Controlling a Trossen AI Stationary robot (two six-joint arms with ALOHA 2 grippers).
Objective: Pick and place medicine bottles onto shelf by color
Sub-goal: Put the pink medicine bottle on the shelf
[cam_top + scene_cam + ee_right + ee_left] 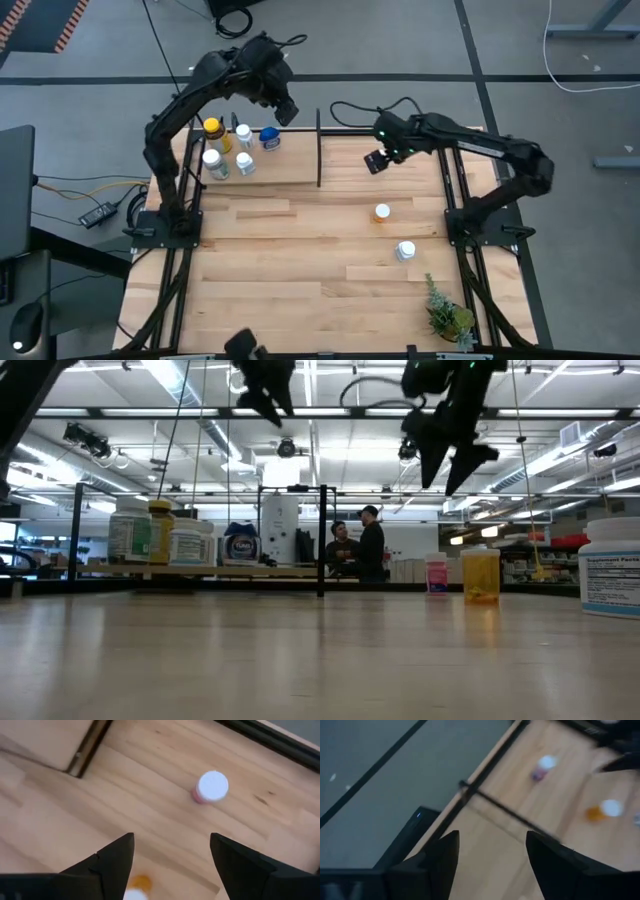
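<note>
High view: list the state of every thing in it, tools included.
left tool: open, empty, raised.
right tool: open, empty, raised.
shelved bottles: five, upright in the left bay.
orange bottle: upright on the table, not shelved.
white bottle: upright on the table, not shelved.
pink bottle: upright.

Light: bright, even, from ceiling strip lamps (pixel 200 430) seen in the low view.
Shadows: faint and soft on the tabletop (pixel 300 260).
Blur: left wrist view smeared; bottles there are soft blobs.
Silhouettes: arms dark beneath the lamps.
</note>
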